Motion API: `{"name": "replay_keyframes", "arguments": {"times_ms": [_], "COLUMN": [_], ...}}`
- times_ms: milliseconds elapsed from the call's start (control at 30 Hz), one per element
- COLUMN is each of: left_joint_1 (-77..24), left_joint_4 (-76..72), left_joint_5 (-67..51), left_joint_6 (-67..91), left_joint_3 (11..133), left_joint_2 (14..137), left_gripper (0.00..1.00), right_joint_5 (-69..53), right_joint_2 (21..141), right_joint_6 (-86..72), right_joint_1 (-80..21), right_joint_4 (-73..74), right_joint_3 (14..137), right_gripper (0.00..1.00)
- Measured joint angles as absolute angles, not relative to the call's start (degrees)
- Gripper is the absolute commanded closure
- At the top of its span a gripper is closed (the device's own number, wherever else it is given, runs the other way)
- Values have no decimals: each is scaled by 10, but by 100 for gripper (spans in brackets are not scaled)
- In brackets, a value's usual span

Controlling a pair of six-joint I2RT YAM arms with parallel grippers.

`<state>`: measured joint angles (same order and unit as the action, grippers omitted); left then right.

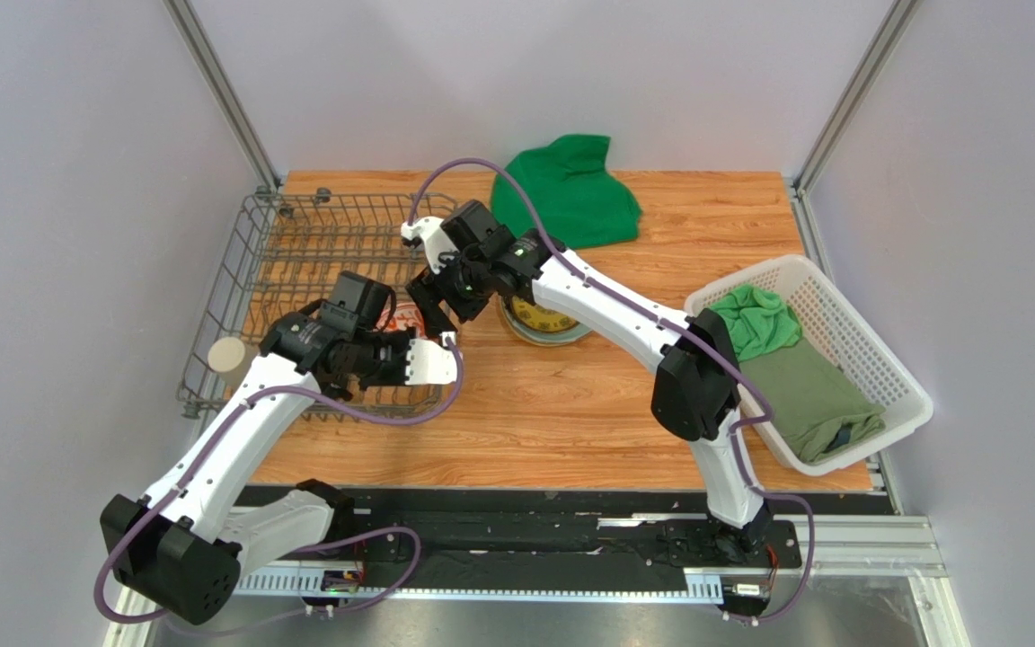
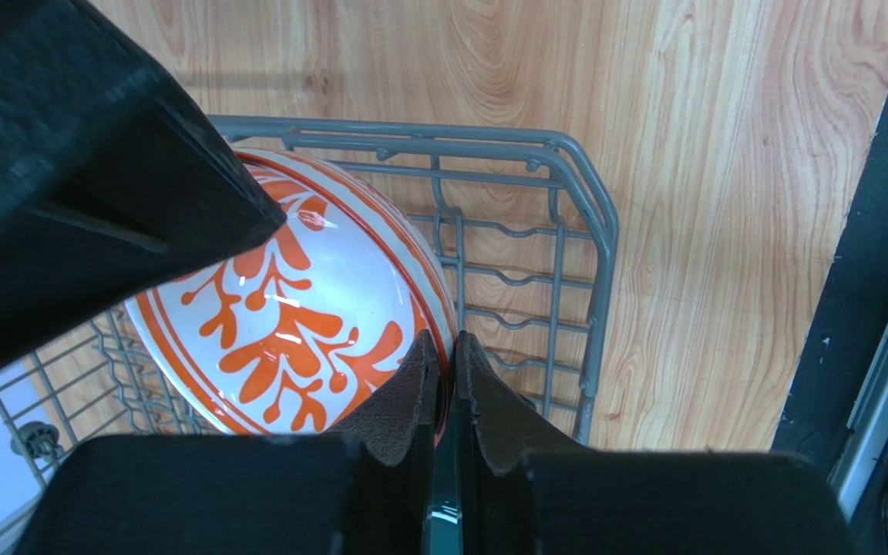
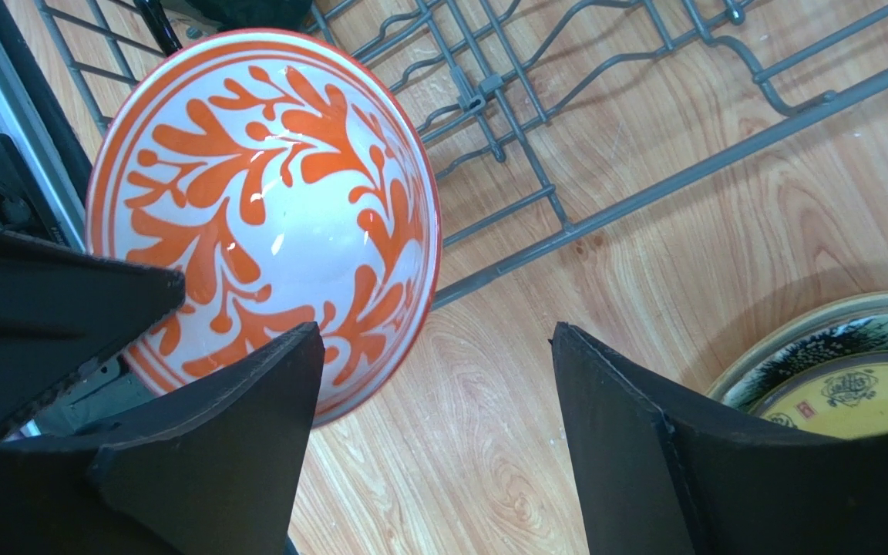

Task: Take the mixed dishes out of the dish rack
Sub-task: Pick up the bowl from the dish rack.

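Note:
The red-and-white bowl [image 2: 287, 312] is tilted on edge over the right end of the grey wire dish rack [image 2: 553, 254]. My left gripper [image 2: 445, 359] is shut on the bowl's rim. In the top view it [image 1: 426, 348] is at the rack's [image 1: 307, 270] right end, with the bowl [image 1: 410, 321] just behind it. My right gripper [image 3: 437, 382] is open and empty over bare wood, its left finger close beside the bowl [image 3: 263, 197]. A beige cup [image 1: 226, 355] lies in the rack's left end. The yellow-and-dark patterned plate [image 3: 866, 393] tops a stack on the table [image 1: 543, 324].
A green cloth [image 1: 577, 189] lies at the table's back. A white lattice basket [image 1: 874, 337] holding green cloths stands at the right edge. My right gripper [image 1: 431, 307] and left gripper are close together by the rack's right end.

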<state>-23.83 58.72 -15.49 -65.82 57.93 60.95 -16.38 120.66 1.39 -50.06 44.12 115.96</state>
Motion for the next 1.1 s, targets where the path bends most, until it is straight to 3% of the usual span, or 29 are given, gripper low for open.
{"name": "replay_keyframes", "arguments": {"times_ms": [333, 433, 567, 733, 833, 1100], "left_joint_1": [-270, -275, -280, -286, -291, -295], "left_joint_4": [589, 589, 589, 589, 586, 576], "left_joint_5": [-138, -133, -127, -127, -132, -134], "left_joint_6": [-640, -634, -629, -618, -611, -589], "left_joint_3": [580, 579, 580, 579, 580, 579], "left_joint_2": [609, 609, 607, 604, 599, 592], "left_gripper": [100, 100, 100, 100, 100, 100], "right_joint_5": [-159, -159, -155, -146, -139, -135], "right_joint_2": [1229, 1232, 1235, 1237, 1237, 1237], "right_joint_6": [16, 18, 20, 13, 5, -18], "right_joint_1": [-513, -516, -520, -523, -524, -524], "right_joint_4": [452, 454, 455, 451, 448, 428], "right_joint_3": [1182, 1188, 1190, 1190, 1190, 1197], "right_gripper": [35, 46, 69, 82, 99, 100]}}
